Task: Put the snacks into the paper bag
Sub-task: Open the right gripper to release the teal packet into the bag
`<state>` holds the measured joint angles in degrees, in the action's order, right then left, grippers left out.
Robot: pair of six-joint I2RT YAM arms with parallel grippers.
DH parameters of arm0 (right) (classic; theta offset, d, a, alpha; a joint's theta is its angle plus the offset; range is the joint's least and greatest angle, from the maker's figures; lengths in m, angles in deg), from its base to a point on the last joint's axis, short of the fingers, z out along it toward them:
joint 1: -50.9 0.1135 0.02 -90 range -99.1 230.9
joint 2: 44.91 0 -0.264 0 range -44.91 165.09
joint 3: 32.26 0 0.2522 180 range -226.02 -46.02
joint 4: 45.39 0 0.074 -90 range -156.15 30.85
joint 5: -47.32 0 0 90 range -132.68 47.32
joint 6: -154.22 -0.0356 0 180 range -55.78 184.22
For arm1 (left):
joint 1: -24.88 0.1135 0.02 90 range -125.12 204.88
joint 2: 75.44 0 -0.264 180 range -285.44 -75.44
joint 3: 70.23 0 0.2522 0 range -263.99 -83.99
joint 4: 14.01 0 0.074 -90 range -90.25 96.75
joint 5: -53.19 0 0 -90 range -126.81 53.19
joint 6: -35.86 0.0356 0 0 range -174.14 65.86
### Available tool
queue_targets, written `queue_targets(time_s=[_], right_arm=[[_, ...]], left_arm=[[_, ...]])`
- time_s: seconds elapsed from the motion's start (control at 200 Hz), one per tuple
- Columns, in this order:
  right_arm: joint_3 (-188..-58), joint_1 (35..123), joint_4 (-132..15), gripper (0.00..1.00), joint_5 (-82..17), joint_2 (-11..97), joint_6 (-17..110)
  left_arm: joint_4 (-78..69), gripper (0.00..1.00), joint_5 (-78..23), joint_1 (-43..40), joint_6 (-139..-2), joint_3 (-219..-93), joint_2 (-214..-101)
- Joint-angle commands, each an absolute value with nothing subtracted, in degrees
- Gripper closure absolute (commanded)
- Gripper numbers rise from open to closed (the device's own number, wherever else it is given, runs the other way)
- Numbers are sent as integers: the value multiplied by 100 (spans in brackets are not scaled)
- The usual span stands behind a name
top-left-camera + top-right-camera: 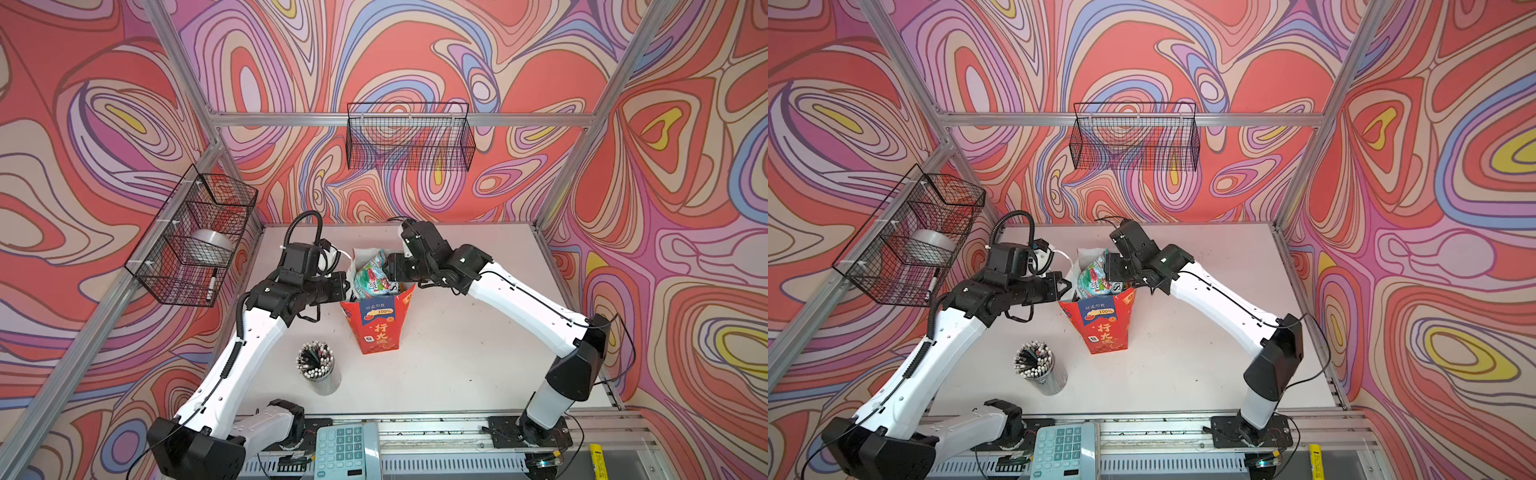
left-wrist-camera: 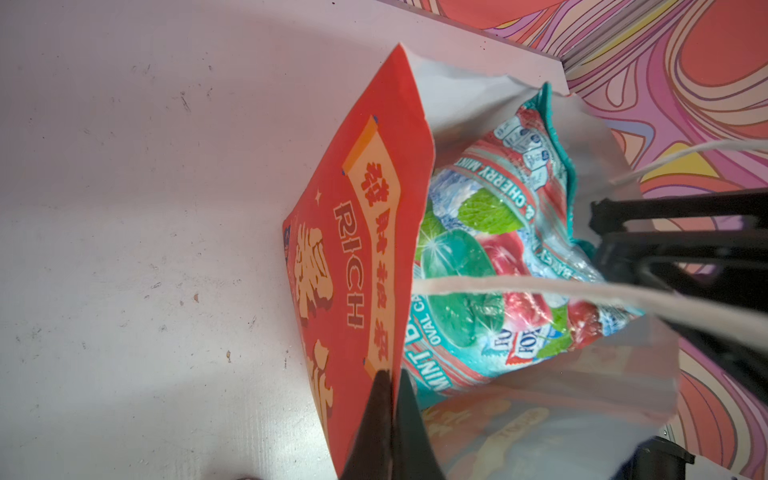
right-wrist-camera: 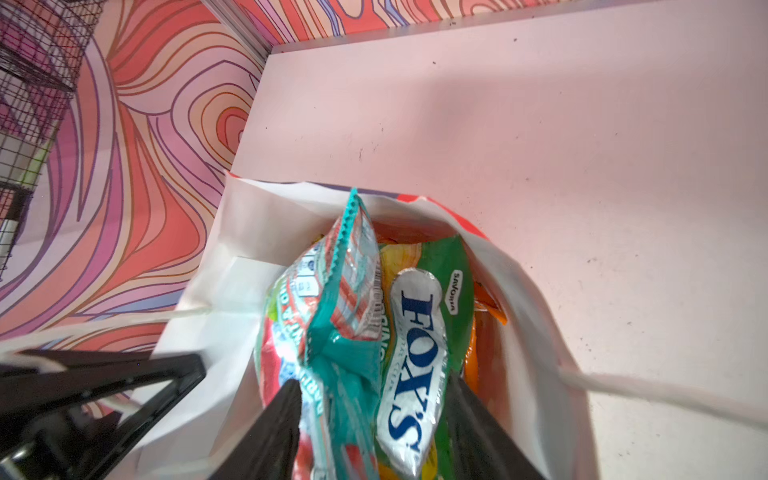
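The red-orange paper bag [image 1: 376,328] [image 1: 1104,328] stands upright at the middle of the table, mouth open. My left gripper [image 1: 347,286] [image 2: 390,378] is shut on the bag's left rim, pinching the red wall [image 2: 365,249]. Snacks fill the bag: a teal mint pouch [image 1: 370,274] [image 2: 478,257] [image 3: 340,291] sticks up on top, beside a green FOX'S pouch [image 3: 419,332] and an orange one [image 3: 486,307]. My right gripper [image 1: 388,268] [image 3: 374,382] reaches into the mouth from the right. It is open, its jaws standing either side of the teal and green pouches.
A cup of pencils [image 1: 318,365] stands near the bag's front left. A teal calculator [image 1: 347,451] lies at the front edge. Black wire baskets hang on the left wall [image 1: 195,241] and the back wall [image 1: 409,137]. The bag's white cord handles [image 3: 665,390] hang loose.
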<state>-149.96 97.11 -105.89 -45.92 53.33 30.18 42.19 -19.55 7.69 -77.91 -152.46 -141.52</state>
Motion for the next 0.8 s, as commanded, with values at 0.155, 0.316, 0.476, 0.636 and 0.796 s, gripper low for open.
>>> queue_targets(time_s=[0.155, 0.316, 0.476, 0.636, 0.796], right_arm=[[-16028, 10052, -11111, 55, -4782, 5430, 3462], [-16429, 10084, -11462, 63, -4385, 6161, 3425], [-16608, 10083, -11567, 60, -4265, 6662, 3487], [-16420, 10082, -11679, 59, -4528, 6873, 3347], [-16067, 10025, -11898, 52, -5055, 6890, 2928]], left_arm=[[4198, 100, -1952, 787, -7689, -15308, -14129], [4166, 100, -1940, 783, -7689, -15298, -14147], [4169, 100, -1978, 786, -7682, -15292, -14154], [4212, 100, -1957, 788, -7670, -15317, -14175], [4183, 100, -1977, 788, -7672, -15299, -14131]])
